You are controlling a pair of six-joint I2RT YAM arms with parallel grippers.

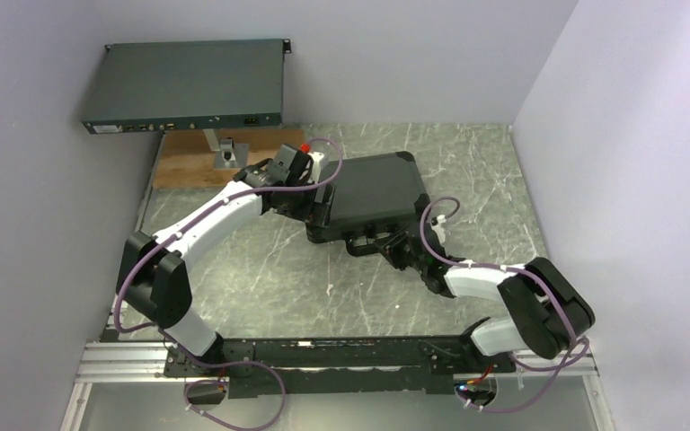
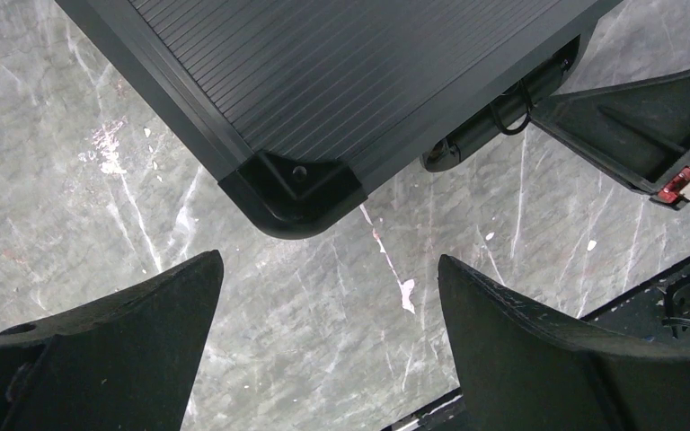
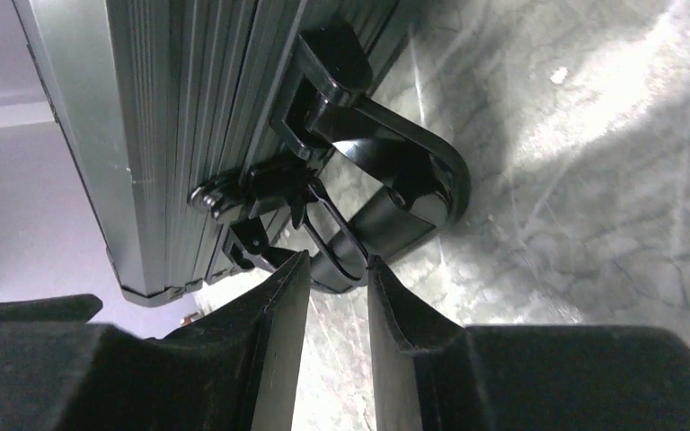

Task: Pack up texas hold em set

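The texas hold em set's black ribbed briefcase [image 1: 377, 189] lies closed and flat on the marble table. My left gripper [image 1: 317, 215] hangs open just off its near-left corner [image 2: 292, 184], nothing between the fingers [image 2: 331, 259]. At the case's front edge my right gripper [image 1: 386, 244] has its fingers drawn narrow, and the tips [image 3: 339, 260] are still apart near the hanging loop of a latch [image 3: 328, 235] beside the carry handle [image 3: 418, 171]. The ribbed side of the case [image 3: 189, 117] fills the left of the right wrist view. Chips, cards and buttons are out of view.
A large flat grey electronics box [image 1: 184, 90] sits at the back left, with a wooden board [image 1: 202, 160] below it. Walls close in on the left, back and right. The arms' base rail [image 1: 323, 352] runs along the near edge. The right arm's body [image 2: 647, 126] shows beside the case.
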